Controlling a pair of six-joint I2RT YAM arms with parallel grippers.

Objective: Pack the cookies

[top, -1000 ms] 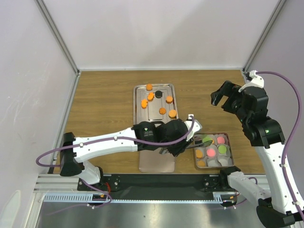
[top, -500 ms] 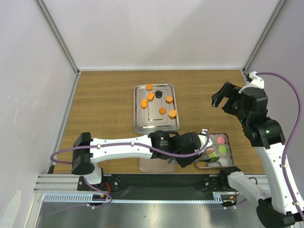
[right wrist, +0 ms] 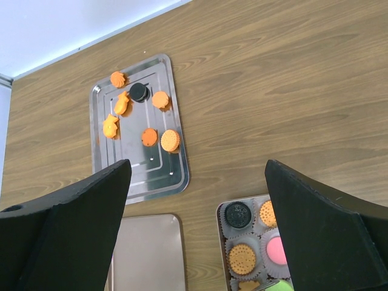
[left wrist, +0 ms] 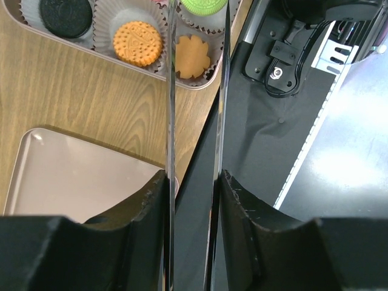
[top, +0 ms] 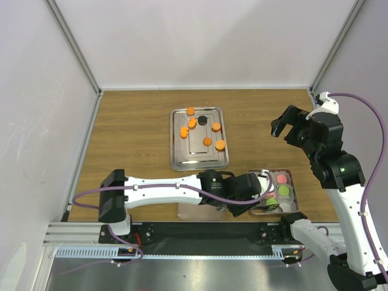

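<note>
The left arm [top: 163,185] has swung to the right over the last second. Its tongs have gone from the far part to the near part of the small square box [top: 279,171] at the near right of the table [top: 133,133]. The left claw [left wrist: 193,182] is clamped on a pair of thin metal tongs [left wrist: 170,109]. The blades stand slightly apart, with a green cookie [left wrist: 205,5] between their tips, over the near middle of the box. Whether that cookie already rests in a paper cup cannot be told. It looks like one more cookie about to be packed. The tray's load has not changed meanwhile.

Counted, left to right:
- **Near the arms:** one flat pinkish lid [top: 194,212].
- **On the tray, still unpacked:** six orange cookies [right wrist: 170,140] and one black cookie [right wrist: 139,91].
- **In the box, each in its own cup:** one packed black cookie [left wrist: 65,15], three packed orange cookies [left wrist: 138,42], two pink cookies [top: 280,179] and one packed green cookie [top: 284,191]. The near right cup [top: 287,206] looks empty.
- **At far right:** the right claw [top: 283,134] hangs high above the table, jaws wide apart, holding nothing.
</note>
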